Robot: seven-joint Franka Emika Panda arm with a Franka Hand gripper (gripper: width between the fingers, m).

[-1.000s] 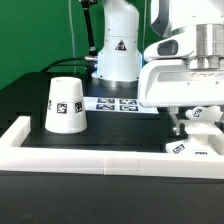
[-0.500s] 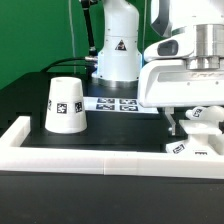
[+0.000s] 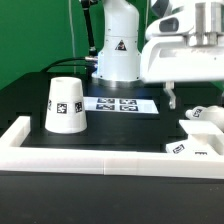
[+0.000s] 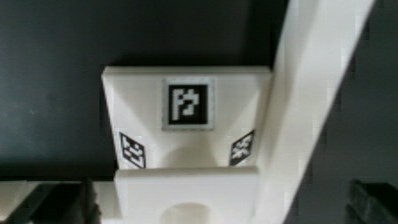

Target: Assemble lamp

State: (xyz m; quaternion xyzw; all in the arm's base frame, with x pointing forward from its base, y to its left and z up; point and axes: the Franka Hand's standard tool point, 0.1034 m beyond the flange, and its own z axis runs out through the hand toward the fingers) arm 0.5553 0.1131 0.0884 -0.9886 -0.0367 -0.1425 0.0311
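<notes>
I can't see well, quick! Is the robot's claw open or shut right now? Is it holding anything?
Gripper: open, fingers wide apart, holding nothing; the small flat square white plastic lamp base lies below it, not gripped.

The arm (image 3: 118, 45) rises at the back and reaches over to the exterior view's right. Its gripper (image 4: 199, 203) hangs up high, pointing straight down, fingers (image 3: 171, 97) spread wide.

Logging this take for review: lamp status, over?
End effector open, empty, over base. Shade stands apart, wide end down. White wall runs right beside base.
</notes>
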